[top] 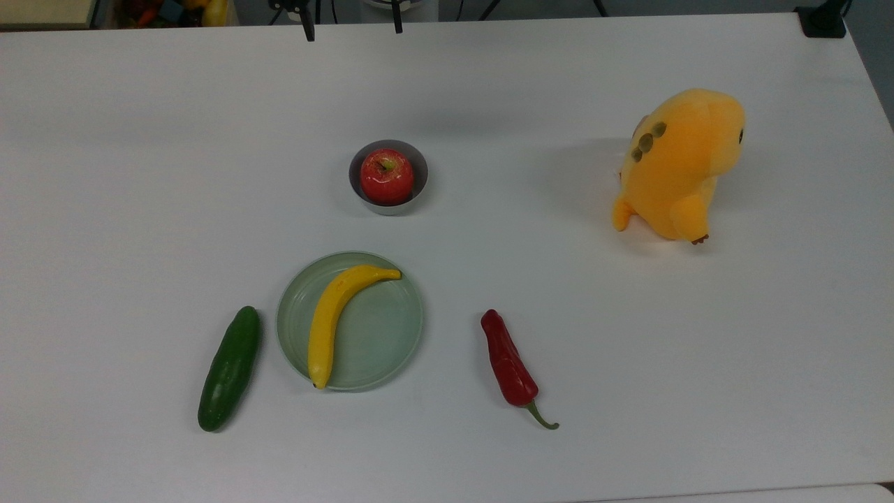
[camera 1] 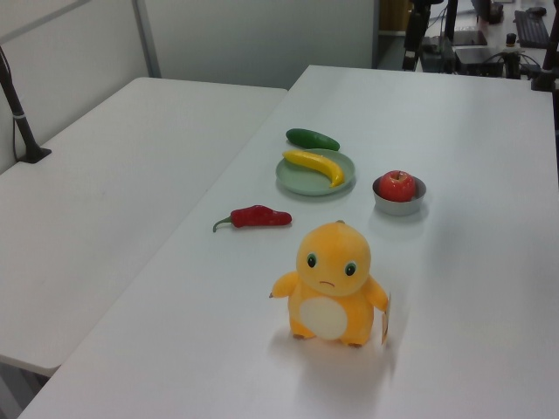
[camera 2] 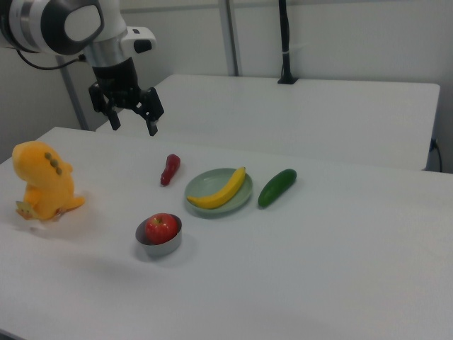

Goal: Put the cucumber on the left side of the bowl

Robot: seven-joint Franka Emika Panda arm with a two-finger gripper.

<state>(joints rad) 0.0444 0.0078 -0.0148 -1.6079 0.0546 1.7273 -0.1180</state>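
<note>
The dark green cucumber [top: 230,368] lies on the white table at the top view's lower left, just left of a pale green plate; it is also in the left view [camera 1: 313,139] and the right view [camera 2: 277,188]. The small grey bowl [top: 421,175] sits mid-table with a red apple [top: 386,175] inside; its wall shows in the left view [camera 1: 399,206] and the right view [camera 2: 160,247]. My gripper [camera 2: 133,128] hangs open and empty, well above the table at the right view's upper left, far from the cucumber. Its fingertips [top: 307,32] poke in at the top view's upper edge.
A pale green plate [top: 380,346] holds a yellow banana [top: 332,318]. A red chili pepper [top: 510,363] lies right of the plate in the top view. An orange plush toy [top: 677,168] stands at the top view's right. A second white table [camera 1: 105,166] adjoins.
</note>
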